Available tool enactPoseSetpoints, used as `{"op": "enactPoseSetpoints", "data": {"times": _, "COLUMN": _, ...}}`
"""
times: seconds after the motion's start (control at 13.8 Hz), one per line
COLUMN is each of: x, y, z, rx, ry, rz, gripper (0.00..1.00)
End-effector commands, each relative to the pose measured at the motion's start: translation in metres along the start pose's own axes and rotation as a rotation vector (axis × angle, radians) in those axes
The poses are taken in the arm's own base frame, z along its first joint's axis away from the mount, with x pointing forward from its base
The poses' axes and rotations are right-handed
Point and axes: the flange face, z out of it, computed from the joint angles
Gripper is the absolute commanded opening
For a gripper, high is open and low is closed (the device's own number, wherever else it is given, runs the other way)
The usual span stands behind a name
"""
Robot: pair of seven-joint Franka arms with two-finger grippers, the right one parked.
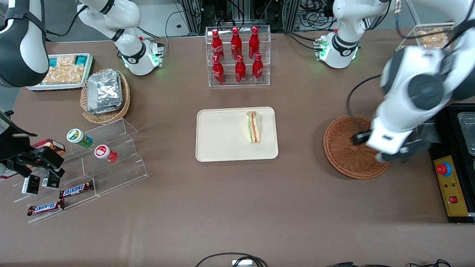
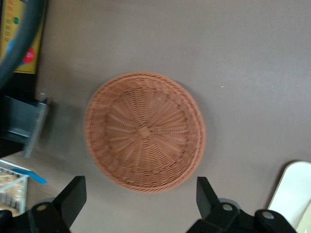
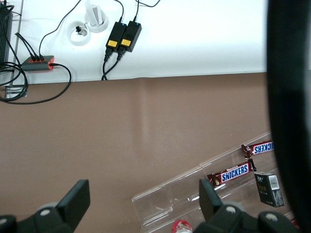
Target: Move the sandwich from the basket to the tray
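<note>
claw open above basket | sandwich on tray

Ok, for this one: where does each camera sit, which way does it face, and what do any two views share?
Front view: high above the table, looking down; both arms show, sandwich on the tray.
Left wrist view: on the working arm, looking down on the empty basket; the open gripper is above the basket.
Right wrist view: on the parked arm, facing the Snickers bars.
Shared: the basket and a tray corner appear in the front and left wrist views.
</note>
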Motion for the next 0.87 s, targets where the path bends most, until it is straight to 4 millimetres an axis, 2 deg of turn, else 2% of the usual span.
{"op": "enactPoseSetpoints", "data": {"times": 0.0, "x": -0.016, "y": -0.048, "z": -0.047, "rx": -0.03, "ry": -0.038, "rz": 0.124, "gripper": 1.0}}
{"op": "enactPoseSetpoints", "data": {"times": 0.14, "x": -0.022, "y": -0.077, "z": -0.074, "rx": -0.066, "ry": -0.068, "rz": 0.2, "gripper": 1.0}}
{"op": "enactPoseSetpoints", "data": {"times": 0.29, "x": -0.025, "y": -0.096, "z": -0.094, "rx": -0.103, "ry": -0.063, "rz": 0.259, "gripper": 1.0}}
{"op": "enactPoseSetpoints", "data": {"times": 0.43, "x": -0.03, "y": -0.1, "z": -0.102, "rx": -0.108, "ry": -0.048, "rz": 0.319, "gripper": 1.0}}
{"op": "enactPoseSetpoints", "data": {"times": 0.8, "x": -0.03, "y": -0.096, "z": -0.102, "rx": -0.147, "ry": -0.04, "rz": 0.418, "gripper": 1.0}}
